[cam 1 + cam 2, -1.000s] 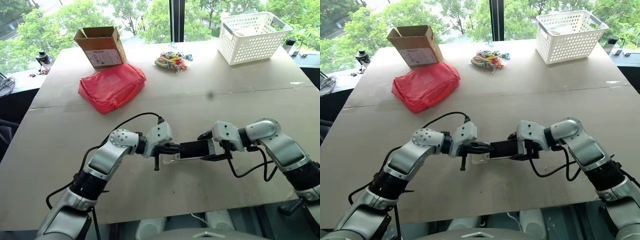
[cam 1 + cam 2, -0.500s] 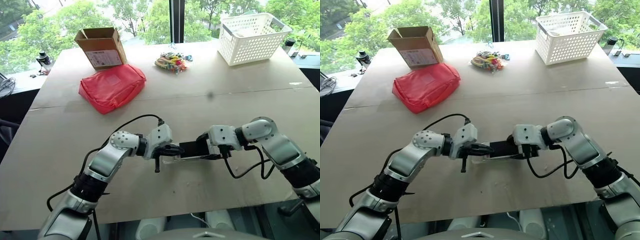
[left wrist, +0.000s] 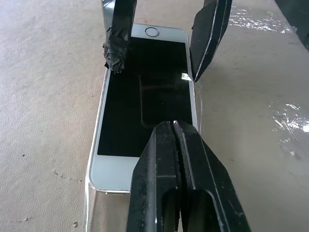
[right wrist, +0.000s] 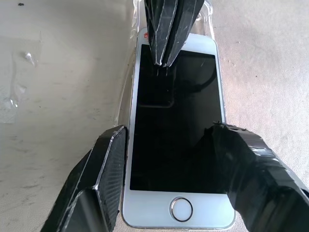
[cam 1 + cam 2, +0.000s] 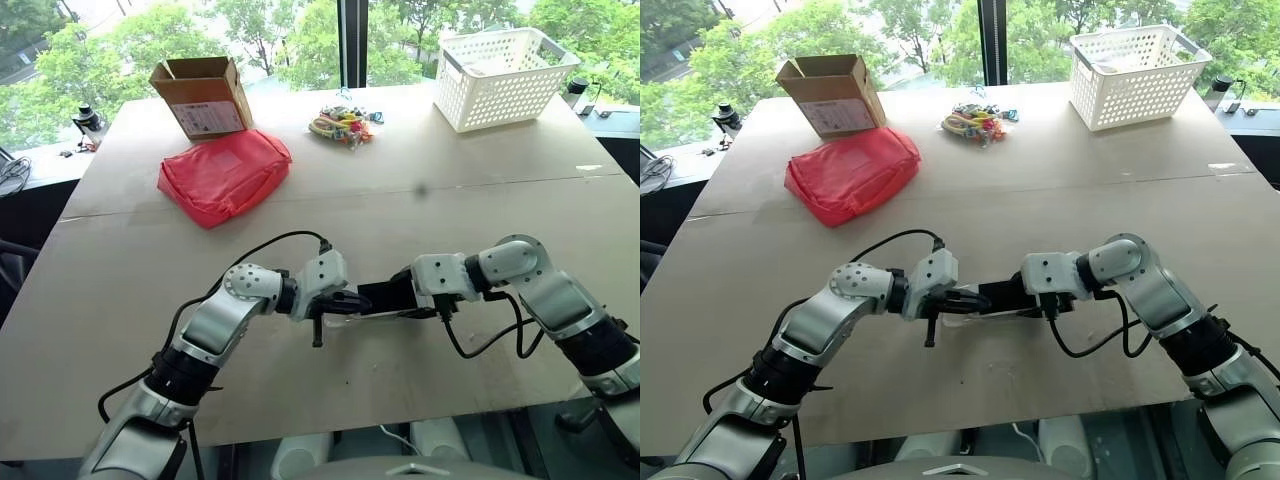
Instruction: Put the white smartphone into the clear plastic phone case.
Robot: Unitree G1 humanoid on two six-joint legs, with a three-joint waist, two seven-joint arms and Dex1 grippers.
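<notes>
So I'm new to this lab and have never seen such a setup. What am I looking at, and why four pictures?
It is a humanoid robot with two arms, each ending in a two-fingered black gripper. Two pictures come from cameras on its head, looking down over a table; the other two come from a camera on each wrist, looking along that gripper's fingers.

In the middle, the white smartphone lies screen-up on the clear plastic phone case. The right gripper straddles the phone's home-button end, fingers at its long sides. The left gripper, shut, presses its tip on the other end.

Farther back lie a red pouch, a cardboard box, a colourful tangle of small items and a white basket.
</notes>
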